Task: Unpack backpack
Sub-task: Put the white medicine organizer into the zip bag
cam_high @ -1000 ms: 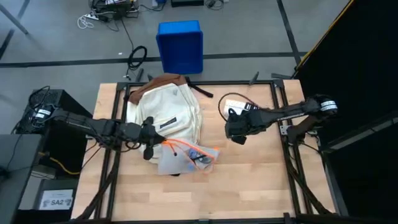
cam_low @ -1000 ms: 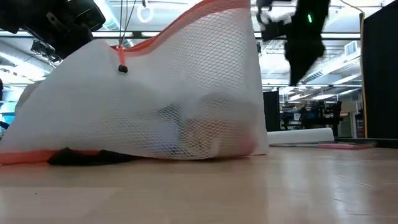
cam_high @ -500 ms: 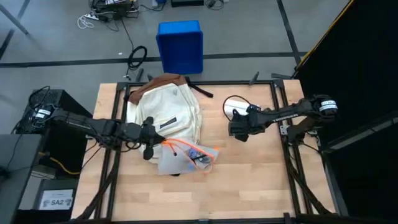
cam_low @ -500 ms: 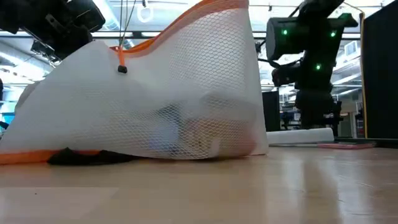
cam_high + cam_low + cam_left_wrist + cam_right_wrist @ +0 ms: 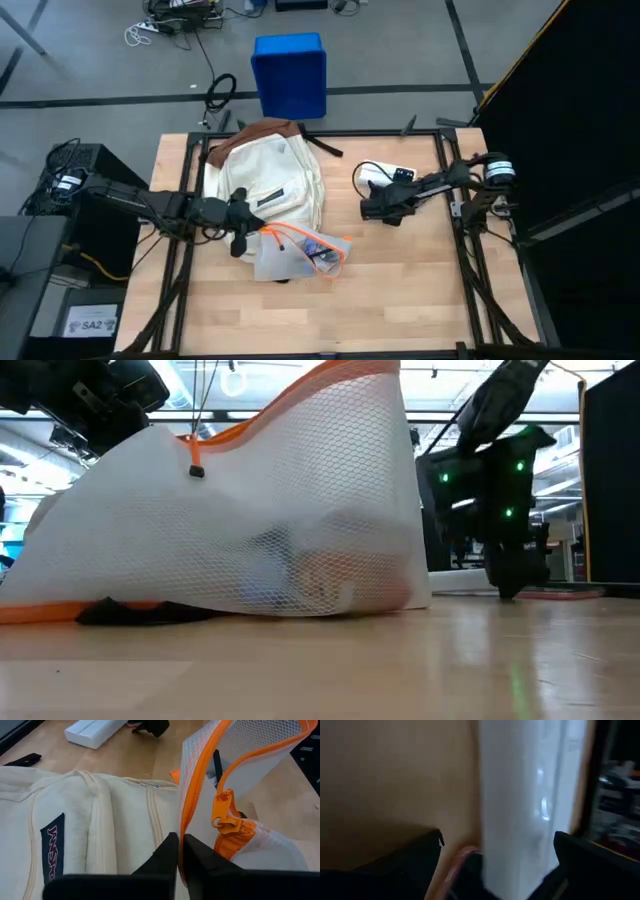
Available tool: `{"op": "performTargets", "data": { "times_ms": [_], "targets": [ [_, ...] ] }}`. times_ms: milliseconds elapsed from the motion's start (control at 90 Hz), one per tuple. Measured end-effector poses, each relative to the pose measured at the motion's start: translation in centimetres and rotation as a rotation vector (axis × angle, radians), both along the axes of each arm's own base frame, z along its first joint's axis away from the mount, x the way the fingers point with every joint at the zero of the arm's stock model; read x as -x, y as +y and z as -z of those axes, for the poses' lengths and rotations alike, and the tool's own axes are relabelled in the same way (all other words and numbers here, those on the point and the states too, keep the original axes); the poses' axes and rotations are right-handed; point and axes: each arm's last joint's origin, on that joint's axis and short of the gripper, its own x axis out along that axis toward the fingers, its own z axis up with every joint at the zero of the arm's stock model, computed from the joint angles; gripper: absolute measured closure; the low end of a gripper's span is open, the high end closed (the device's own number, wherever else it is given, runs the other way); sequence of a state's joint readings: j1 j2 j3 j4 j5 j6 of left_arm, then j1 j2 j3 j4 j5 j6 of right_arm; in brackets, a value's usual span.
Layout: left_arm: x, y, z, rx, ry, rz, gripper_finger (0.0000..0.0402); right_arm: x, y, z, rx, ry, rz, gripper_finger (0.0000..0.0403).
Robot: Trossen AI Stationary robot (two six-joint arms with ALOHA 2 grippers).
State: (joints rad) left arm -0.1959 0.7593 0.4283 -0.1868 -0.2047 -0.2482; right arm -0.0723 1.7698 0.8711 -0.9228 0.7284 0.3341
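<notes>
The cream-white backpack [image 5: 268, 182] lies flat on the table's far left half, brown base [image 5: 268, 130] toward the far edge; its logo patch [image 5: 54, 845] shows in the left wrist view. Against its near end rests a clear mesh pouch [image 5: 300, 252] with an orange zip edge. My left gripper [image 5: 240, 237] is shut on that edge. My right gripper [image 5: 381, 209] stands open, low over the table at the far right, one finger on either side of a white box [image 5: 525, 795]. My left gripper pinches the pouch's orange zip edge [image 5: 183, 825] between its two fingers [image 5: 167, 855], near the zip pull [image 5: 222, 815]. The fingers come about level from the table's left. That edge is held up, and the pouch's bottom [image 5: 200, 608] rests on the table.
A white box with a cable [image 5: 383, 176] and a flat pink thing [image 5: 555, 594] lie by my right gripper. A dark strap [image 5: 322, 147] sticks out beside the backpack's base. A blue bin [image 5: 290, 72] stands on the floor beyond the far edge. The near half of the table [image 5: 400, 300] is bare wood.
My right gripper has come down from well above the table to just over its top beside the white box, and its arm has drawn in a little. My left gripper and the pouch have kept still.
</notes>
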Motion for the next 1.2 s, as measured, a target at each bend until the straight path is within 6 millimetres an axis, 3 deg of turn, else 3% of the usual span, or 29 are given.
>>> {"op": "performTargets", "data": {
  "times_ms": [211, 367, 500, 633, 722, 789, 1000, 1200],
  "targets": [
    [0.0, 0.0, 0.0, 0.0, 0.001, 0.0, 0.0402, 0.3, -1.9, 0.9, 0.068, 0.025, 0.082, 0.0021],
    [0.0, 0.0, 0.0, 0.0, 0.001, 0.0, 0.0402, 0.3, -3.5, 0.9, 0.055, -0.009, 0.162, 0.0045],
    [0.0, 0.0, 0.0, 0.0, 0.002, 0.0, 0.0402, 0.3, -5.0, 1.1, 0.015, -0.029, 0.182, 0.0103],
    [0.0, 0.0, 0.0, 0.0, 0.004, 0.0, 0.0402, 0.3, -6.1, 1.3, -0.015, -0.067, 0.219, 0.02],
    [0.0, 0.0, 0.1, -0.002, 0.01, 0.0, 0.0402, 0.6, -6.6, 1.2, 0.064, -0.047, 0.229, 0.0256],
    [0.1, 0.0, 0.1, -0.003, 0.013, 0.0, 0.0402, 0.7, -6.5, 1.0, 0.101, -0.022, 0.22, 0.0278],
    [0.1, 0.0, 0.1, -0.007, 0.014, 0.003, 0.0402, -0.4, -5.1, -0.9, 0.045, 0.012, 0.238, 0.0287],
    [0.1, 0.0, 0.1, -0.008, 0.015, 0.008, 0.0402, -2.8, -2.4, -4.7, -0.037, -0.058, 0.213, 0.0291]
  ]
}}
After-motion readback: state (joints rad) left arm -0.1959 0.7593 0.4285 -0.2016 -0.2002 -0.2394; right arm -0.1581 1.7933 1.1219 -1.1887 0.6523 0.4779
